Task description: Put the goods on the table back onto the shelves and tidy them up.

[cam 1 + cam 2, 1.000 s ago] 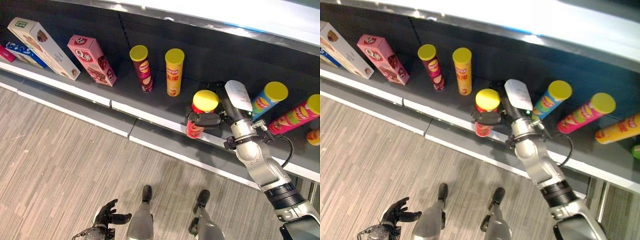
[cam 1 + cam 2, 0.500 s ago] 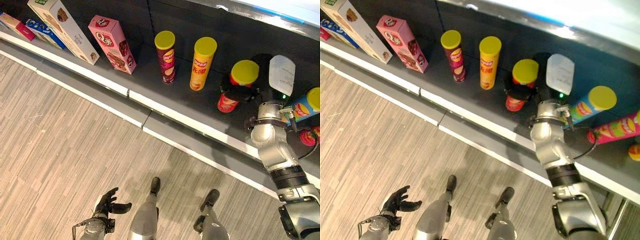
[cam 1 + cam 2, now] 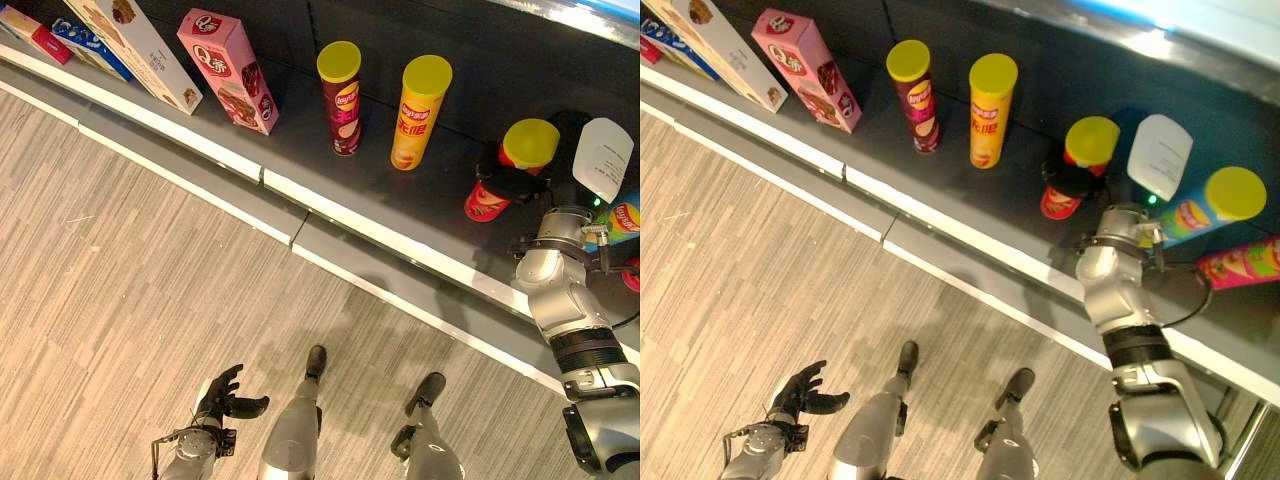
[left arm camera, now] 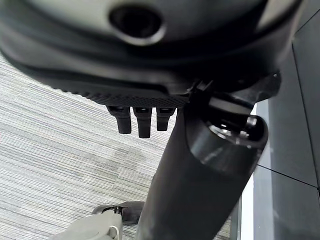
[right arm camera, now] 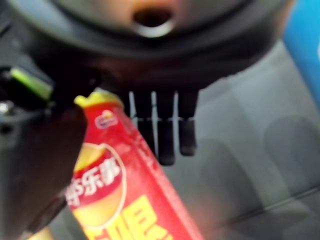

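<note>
Since a second ago, the red crisp can (image 3: 507,178) has been carried deeper onto the shelf (image 3: 300,160) — upright, at three o'clock of the yellow can (image 3: 417,110). Left hand (image 3: 222,398) hangs relaxed; right hand (image 3: 520,186) is clasped around it.

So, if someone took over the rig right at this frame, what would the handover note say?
Right hand: shut on the red chip can, standing on the dark shelf.
Left hand: open, idle, low over the floor.
Done: maroon can and yellow can stand upright beside the red one; pink box and white box stand further left.
Left: release the red can.
</note>
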Available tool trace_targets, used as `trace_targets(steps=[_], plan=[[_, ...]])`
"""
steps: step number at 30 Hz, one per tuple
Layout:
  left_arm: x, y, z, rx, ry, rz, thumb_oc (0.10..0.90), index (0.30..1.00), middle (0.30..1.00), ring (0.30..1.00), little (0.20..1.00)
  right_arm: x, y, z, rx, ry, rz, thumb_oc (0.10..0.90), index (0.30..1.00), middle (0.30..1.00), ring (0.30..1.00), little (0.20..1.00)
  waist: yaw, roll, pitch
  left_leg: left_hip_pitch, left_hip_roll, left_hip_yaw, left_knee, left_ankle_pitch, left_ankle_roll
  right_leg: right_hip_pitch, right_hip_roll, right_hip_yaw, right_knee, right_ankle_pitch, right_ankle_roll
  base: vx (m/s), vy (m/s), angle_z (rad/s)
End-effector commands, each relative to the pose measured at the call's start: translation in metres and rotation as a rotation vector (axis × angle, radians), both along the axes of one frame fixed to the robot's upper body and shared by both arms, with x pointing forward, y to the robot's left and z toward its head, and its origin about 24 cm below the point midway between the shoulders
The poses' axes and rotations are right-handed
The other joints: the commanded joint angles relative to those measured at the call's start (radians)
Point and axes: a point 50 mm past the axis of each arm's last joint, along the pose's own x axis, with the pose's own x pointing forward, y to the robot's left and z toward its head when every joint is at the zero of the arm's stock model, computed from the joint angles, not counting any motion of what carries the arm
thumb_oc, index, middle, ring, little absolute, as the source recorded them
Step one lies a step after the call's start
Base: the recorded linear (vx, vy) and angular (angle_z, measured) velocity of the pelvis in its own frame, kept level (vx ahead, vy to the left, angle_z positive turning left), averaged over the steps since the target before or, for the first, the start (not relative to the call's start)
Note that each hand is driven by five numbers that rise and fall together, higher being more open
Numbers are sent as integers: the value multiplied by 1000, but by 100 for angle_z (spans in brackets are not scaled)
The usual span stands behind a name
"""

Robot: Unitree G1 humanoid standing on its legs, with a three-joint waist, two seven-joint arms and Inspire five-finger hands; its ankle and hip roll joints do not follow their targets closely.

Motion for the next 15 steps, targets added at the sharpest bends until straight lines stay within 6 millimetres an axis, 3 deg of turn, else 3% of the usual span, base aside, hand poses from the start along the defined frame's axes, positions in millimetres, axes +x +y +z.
trace_targets(steps=[1, 2, 3, 4, 15], plan=[[-6, 19, 4, 112, -5, -37, 800, 900, 900, 900, 900, -7, -2, 46, -41, -217, 2, 400, 300, 300, 300, 300, 11, -17, -62, -80, -17, 17, 37, -36, 19, 32, -107, 2, 159, -170, 89, 0, 0, 0], [-5, 18, 4, 112, -8, -40, 800, 900, 900, 900, 900, -6, 0, 42, -26, -206, 12, 400, 300, 300, 300, 300, 7, -17, -60, -78, -18, 17, 38, -37, 19, 29, -107, 4, 159, -170, 90, 0, 0, 0], [-5, 18, 4, 112, -8, -38, 800, 900, 900, 900, 900, -6, 0, 41, -23, -202, 14, 546, 519, 519, 519, 519, 6, -17, -60, -78, -17, 18, 38, -37, 19, 30, -108, 3, 158, -169, 90, 0, 0, 0], [-5, 18, 4, 112, -9, -38, 800, 900, 900, 900, 900, -5, 1, 39, -17, -190, 20, 800, 900, 900, 900, 900, 6, -18, -61, -78, -17, 19, 39, -38, 19, 31, -107, 3, 157, -169, 90, 0, 0, 0], [-5, 16, 3, 108, 1, -30, 800, 900, 900, 900, 900, -6, 7, 32, 19, -192, 61, 800, 900, 900, 900, 900, -6, -41, -83, -64, -13, 22, 35, -46, 18, 48, -101, -1, 146, -167, 90, 0, 0, 0]])
